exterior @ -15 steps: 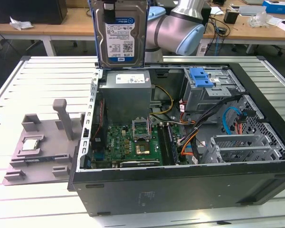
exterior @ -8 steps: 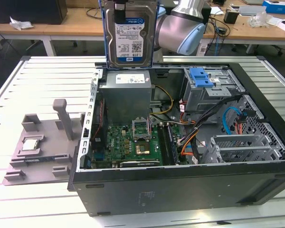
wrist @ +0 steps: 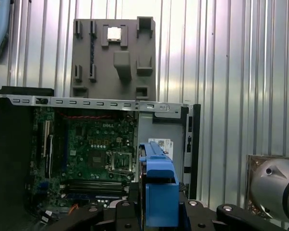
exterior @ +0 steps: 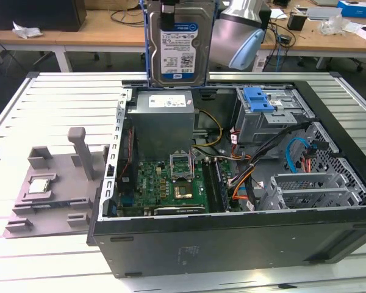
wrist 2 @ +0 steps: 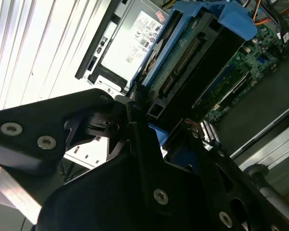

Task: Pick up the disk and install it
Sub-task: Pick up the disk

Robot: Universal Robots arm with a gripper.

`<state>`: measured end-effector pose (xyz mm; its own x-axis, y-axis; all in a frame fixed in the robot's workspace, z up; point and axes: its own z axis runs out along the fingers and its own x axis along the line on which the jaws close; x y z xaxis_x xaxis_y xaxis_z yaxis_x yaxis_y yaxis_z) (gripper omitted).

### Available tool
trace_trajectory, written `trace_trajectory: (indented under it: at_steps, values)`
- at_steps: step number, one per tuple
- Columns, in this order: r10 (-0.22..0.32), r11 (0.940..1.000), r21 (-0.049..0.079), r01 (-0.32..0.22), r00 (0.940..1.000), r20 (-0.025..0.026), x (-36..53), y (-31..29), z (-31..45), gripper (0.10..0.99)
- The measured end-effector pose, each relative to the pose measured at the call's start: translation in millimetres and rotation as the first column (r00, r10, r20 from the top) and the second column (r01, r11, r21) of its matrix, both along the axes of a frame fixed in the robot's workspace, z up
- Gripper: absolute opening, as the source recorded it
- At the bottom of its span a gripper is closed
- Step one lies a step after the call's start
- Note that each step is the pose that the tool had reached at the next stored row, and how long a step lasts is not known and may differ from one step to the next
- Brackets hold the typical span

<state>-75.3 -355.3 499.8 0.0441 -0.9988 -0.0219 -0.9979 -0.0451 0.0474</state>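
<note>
Aloft at twelve o'clock of the open black computer case [exterior: 232, 244], the gripper [wrist: 159, 211], clamped on the flat silver blue-bracketed disk [exterior: 174, 43], should hold it squarely upright.

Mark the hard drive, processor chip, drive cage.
Silver hard drive in blue plastic bracket [exterior: 174, 49]: exterior view, printed label.
Small square silver processor chip [exterior: 38, 185]: exterior view, top face.
Grey metal cage [exterior: 258, 97]: exterior view, blue latch.
</note>
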Motion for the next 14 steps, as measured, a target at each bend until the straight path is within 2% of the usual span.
trace_trajectory:
  at_steps: [5,8,14]
  values:
    - [0.0,1.0,0.0,0.0,1.0,0.0,11.4,0.0,-0.1,0.369]
    - [0.0,1.0,0.0,0.0,1.0,0.0,22.8,0.0,-0.1,0.369]
    - [0.0,1.0,0.0,0.0,1.0,0.0,36.6,0.0,-0.2,0.369]
